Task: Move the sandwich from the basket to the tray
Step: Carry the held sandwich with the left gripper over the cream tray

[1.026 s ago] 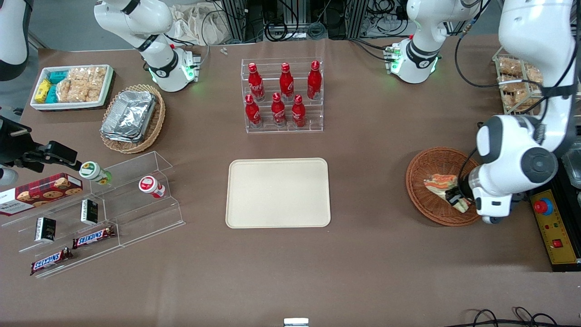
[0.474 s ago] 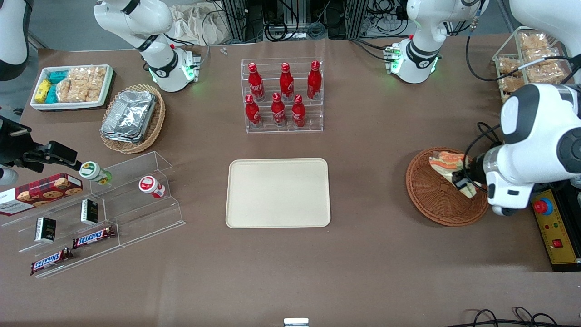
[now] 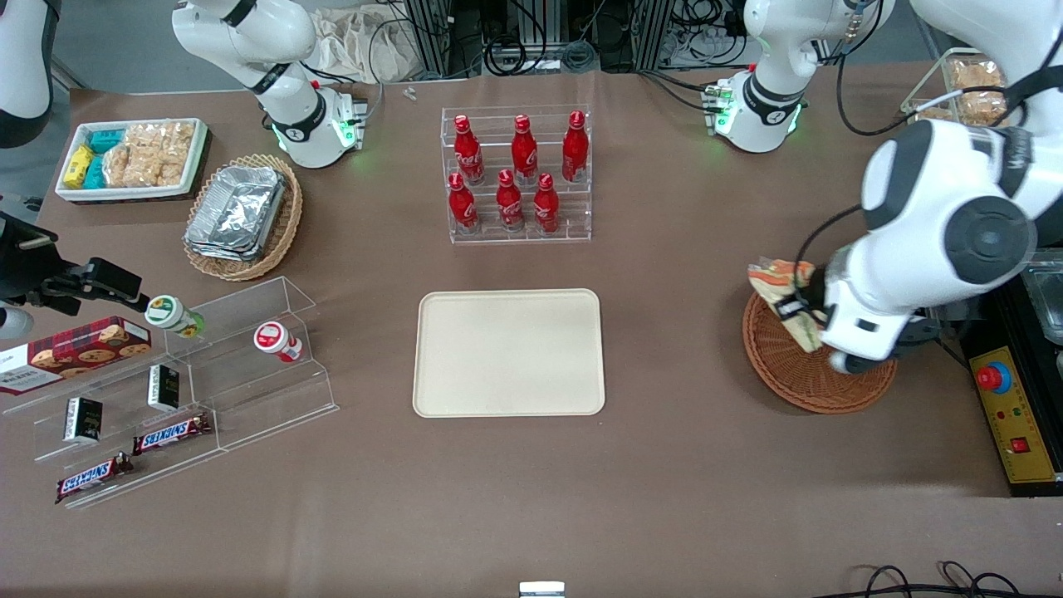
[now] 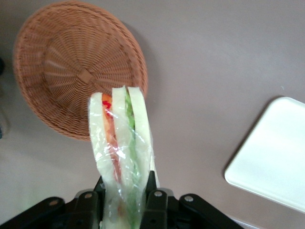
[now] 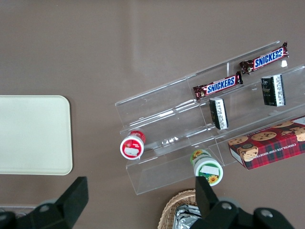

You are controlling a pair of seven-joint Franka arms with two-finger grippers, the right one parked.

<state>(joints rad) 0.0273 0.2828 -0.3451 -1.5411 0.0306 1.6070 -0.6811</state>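
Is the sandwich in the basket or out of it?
Out: the gripper holds the sandwich lifted above the empty basket.

The end effector (image 3: 799, 314), clamped on the sandwich (image 3: 781, 286), hung above the basket (image 3: 789, 374) rim, lifted off the wicker. Between the basket and the tray (image 3: 508, 352) lay a stretch of bare brown desk (image 3: 673, 349) with nothing standing on it. The tray surface itself held nothing. The bottle rack (image 3: 516, 174) stood farther from the front camera than the tray, apart from it. The clear acrylic shelf (image 3: 241, 365) with its jars and bars lay toward the parked arm's end, near the tray but not touching. The control box (image 3: 1017, 423) sat just beside the basket.
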